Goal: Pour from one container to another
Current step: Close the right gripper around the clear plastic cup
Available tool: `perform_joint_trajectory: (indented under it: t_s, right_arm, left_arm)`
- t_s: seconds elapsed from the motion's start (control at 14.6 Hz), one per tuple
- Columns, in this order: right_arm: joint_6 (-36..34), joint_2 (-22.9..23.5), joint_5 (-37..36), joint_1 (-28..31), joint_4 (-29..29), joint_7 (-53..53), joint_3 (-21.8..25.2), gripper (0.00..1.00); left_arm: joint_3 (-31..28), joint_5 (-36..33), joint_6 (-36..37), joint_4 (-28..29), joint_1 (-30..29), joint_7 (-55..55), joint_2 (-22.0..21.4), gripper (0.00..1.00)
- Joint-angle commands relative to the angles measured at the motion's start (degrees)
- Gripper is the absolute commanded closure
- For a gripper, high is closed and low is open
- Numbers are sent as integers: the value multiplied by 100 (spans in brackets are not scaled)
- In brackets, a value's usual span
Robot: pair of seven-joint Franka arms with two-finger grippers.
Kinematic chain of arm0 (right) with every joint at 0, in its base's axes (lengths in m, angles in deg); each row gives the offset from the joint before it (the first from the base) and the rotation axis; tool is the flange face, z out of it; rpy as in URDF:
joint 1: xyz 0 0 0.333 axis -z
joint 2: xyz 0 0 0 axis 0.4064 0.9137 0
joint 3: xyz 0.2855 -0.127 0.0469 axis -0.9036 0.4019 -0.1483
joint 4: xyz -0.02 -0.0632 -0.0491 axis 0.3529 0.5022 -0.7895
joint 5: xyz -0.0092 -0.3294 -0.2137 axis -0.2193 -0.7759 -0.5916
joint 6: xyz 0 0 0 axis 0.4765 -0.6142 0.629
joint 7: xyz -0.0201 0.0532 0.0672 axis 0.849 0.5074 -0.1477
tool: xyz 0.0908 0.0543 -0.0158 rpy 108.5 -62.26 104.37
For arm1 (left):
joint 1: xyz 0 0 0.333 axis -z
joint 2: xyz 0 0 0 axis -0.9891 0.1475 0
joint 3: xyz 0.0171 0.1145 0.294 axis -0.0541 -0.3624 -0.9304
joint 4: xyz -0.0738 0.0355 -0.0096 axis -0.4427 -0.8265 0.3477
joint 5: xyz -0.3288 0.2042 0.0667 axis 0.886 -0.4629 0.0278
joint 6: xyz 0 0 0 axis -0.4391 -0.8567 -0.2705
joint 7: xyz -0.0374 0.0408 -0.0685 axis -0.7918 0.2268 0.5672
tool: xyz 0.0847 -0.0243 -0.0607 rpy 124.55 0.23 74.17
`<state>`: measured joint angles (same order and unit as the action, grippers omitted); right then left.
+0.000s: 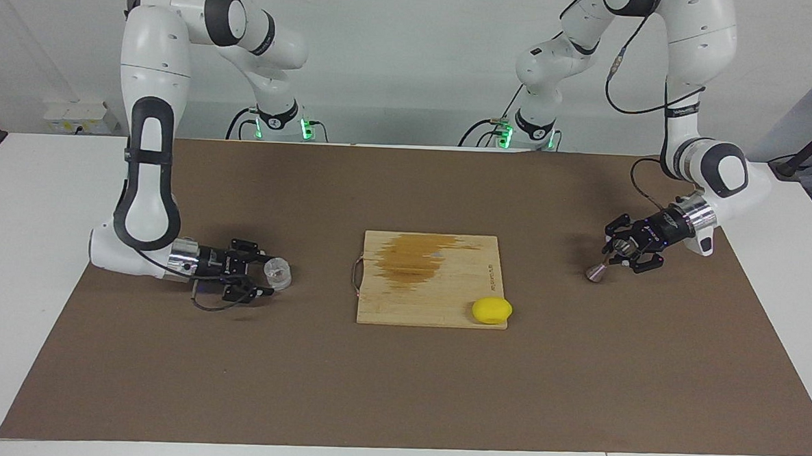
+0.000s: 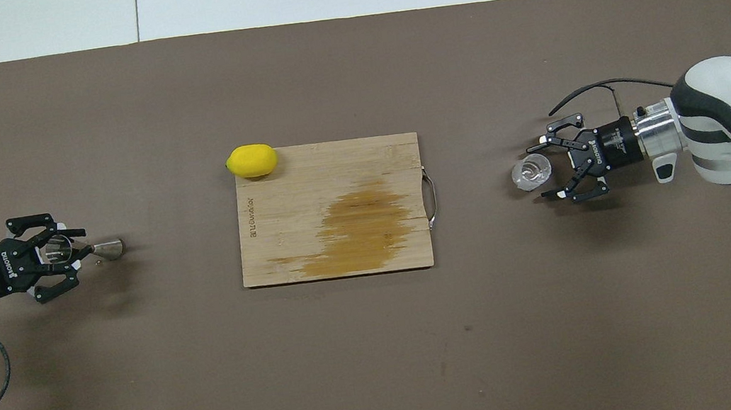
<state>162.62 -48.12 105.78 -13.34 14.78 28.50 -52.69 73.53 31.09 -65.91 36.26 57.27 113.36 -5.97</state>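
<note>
The tilted jigger (image 1: pixel 605 259), top cone gripped in the left gripper's (image 1: pixel 622 250) fingers; right gripper's (image 1: pixel 265 277) fingers spread around the upright glass cup (image 1: pixel 279 272).

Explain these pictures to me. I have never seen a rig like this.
These are two white robot arms at a table. Each ends in a two-finger claw, called an end effector. One picture is taken from across the table, facing the robots. The other looks down from above their own end.

On the brown mat lies a wooden cutting board with a dark stain, and a lemon sits on its corner. The left end effector grips the upper cup of a metal jigger whose base is on the mat. The right end effector is open, its fingers either side of a small glass cup that it does not yet hold.
</note>
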Motion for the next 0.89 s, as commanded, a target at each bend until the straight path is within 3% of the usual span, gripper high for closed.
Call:
perform_joint_trajectory:
  t_s: [0.0, 0.69, 0.82]
  right_arm:
    - [159, -198, 187, 8, 297, -254, -28, 14]
    - [194, -251, 530, -88, 455, -386, -19, 22]
    - [220, -251, 530, -88, 464, -430, -19, 23]
  left_arm:
    - [-54, 149, -120, 209, 96, -54, -199, 76]
    - [-54, 149, -111, 209, 157, -63, -199, 77]
    - [-54, 184, -111, 209, 157, -63, -199, 93]
